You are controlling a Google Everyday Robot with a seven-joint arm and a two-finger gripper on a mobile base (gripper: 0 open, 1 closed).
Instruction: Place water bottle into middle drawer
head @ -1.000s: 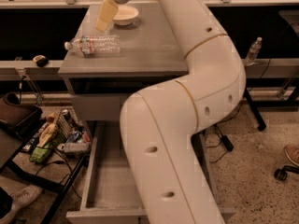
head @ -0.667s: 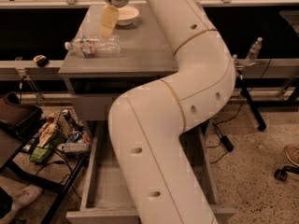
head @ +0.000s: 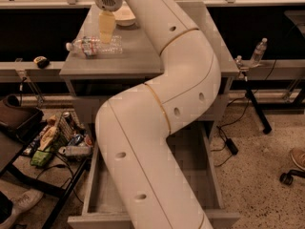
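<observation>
The water bottle point(head: 93, 46), clear ribbed plastic with a pale label and a white cap pointing left, lies on its side on the grey cabinet top point(head: 119, 63). My gripper point(head: 106, 28) hangs pointing down just above the bottle's right half, at the far end of my big white arm point(head: 157, 128). The middle drawer point(head: 95, 194) stands pulled out at the bottom of the view, grey with tall side walls. My arm hides most of its floor.
A white bowl point(head: 125, 17) sits on the cabinet top behind the gripper. A basket of cans and packets point(head: 57, 140) stands on the floor at left. Another clear bottle point(head: 259, 51) stands on a ledge at right. Cables and a chair wheel point(head: 286, 178) lie right.
My gripper has come down and slightly toward the camera, closer to the lying bottle. The arm's elbow has swung left. The bottle has not moved.
</observation>
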